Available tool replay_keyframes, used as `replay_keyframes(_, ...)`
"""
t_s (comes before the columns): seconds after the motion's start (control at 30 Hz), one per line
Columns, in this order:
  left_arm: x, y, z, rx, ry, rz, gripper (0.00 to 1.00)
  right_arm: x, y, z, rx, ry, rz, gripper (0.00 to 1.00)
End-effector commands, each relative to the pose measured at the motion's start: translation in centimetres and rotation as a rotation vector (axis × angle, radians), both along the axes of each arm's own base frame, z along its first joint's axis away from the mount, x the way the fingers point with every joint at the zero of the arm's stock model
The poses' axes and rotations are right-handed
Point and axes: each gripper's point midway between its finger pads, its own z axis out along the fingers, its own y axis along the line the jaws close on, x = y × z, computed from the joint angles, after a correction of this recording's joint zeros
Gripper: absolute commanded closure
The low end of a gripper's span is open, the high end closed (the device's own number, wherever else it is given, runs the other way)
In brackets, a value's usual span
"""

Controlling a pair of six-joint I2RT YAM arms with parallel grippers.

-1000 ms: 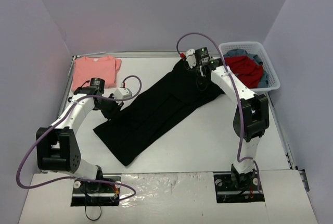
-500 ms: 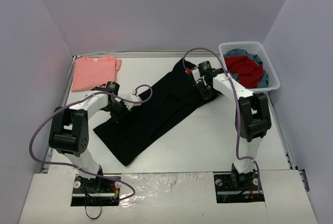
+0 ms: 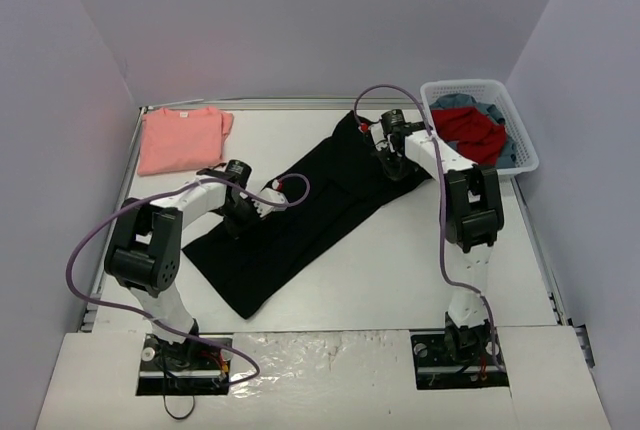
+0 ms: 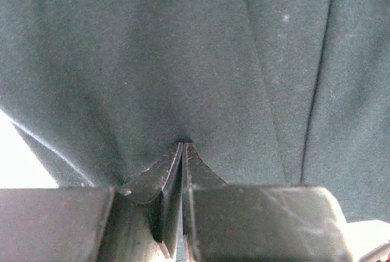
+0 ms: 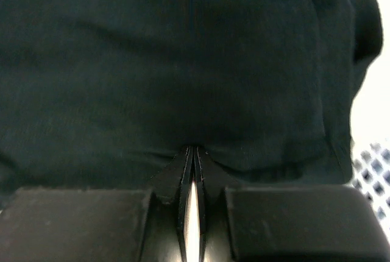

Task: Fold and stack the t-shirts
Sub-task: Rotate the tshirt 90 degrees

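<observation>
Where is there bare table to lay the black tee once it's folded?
The widest bare table is near right, between the black t-shirt and the right arm. A smaller patch lies at the far edge between the pink t-shirt and the black one. The diagonal middle and the basket corner are crowded.

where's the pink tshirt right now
In the top view the pink t-shirt lies at the far left corner of the table, apart from the black t-shirt spread mid-table.
</observation>
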Motion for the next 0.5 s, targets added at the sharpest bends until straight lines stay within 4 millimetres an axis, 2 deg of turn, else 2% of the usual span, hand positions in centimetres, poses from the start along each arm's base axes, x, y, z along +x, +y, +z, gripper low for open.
replay_keyframes(0.0,-3.9,-1.4,-1.9,0.002,0.143,-0.041,0.98,0.6,0.2,-0.8,0.017,0.045,-0.001,1.00)
replay_keyframes(0.07,-4.9,-2.1,-1.9,0.012,0.158,-0.071,0.98,1.2,0.4,-1.2,0.019,0.049,0.002,1.00)
replay_keyframes(0.1,-5.3,-2.4,-1.9,0.010,0.168,-0.081,0.98,1.1,0.4,-2.3,0.015,0.073,0.002,1.00)
replay_keyframes(0.23,-6.7,-3.2,-2.0,0.022,0.206,-0.125,0.98,2.0,0.5,-3.9,0.013,0.103,0.006,1.00)
replay_keyframes(0.27,-7.1,-3.8,-1.8,0.016,0.213,-0.142,0.98,2.0,0.6,-5.0,0.012,0.122,0.008,1.00)
replay_keyframes(0.33,-7.6,-4.3,-1.3,0.001,0.234,-0.154,0.98,3.2,1.1,-4.7,0.021,0.109,0.017,1.00)
replay_keyframes(0.37,-7.7,-5.0,-0.9,-0.011,0.235,-0.164,0.97,3.3,1.1,-5.8,0.018,0.132,0.019,1.00)
replay_keyframes(0.43,-8.1,-5.8,-0.4,-0.038,0.243,-0.173,0.98,5.3,1.7,-4.7,0.037,0.095,0.022,1.00)
replay_keyframes(0.47,-8.2,-6.5,-0.2,-0.048,0.242,-0.180,0.98,5.5,2.1,-5.6,0.046,0.111,0.028,1.00)
